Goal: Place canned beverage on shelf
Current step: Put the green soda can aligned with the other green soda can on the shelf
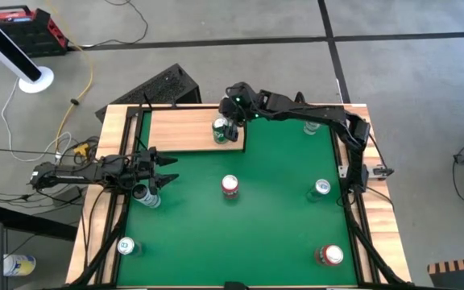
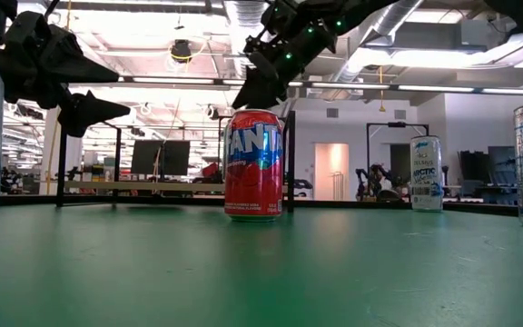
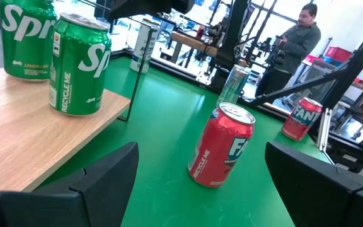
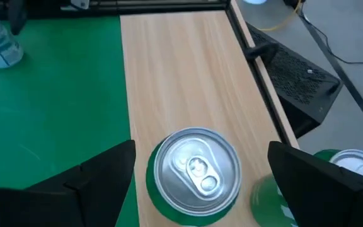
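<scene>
Your two arms, matte black jointed links, green indicator lights on the right arm (image 1: 296, 109), pointed black fingers (image 3: 99, 183), left arm (image 1: 95, 171) trailing dark cables

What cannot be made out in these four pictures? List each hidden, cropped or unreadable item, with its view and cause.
- Second Sprite can: right wrist view, hidden by a finger and cropped by the edge.
- Shelf: low view, board seen edge-on, so its top is unseen.
- Fanta can top: low view, camera too low.
- Can under left gripper: high view, label too small to read.
</scene>
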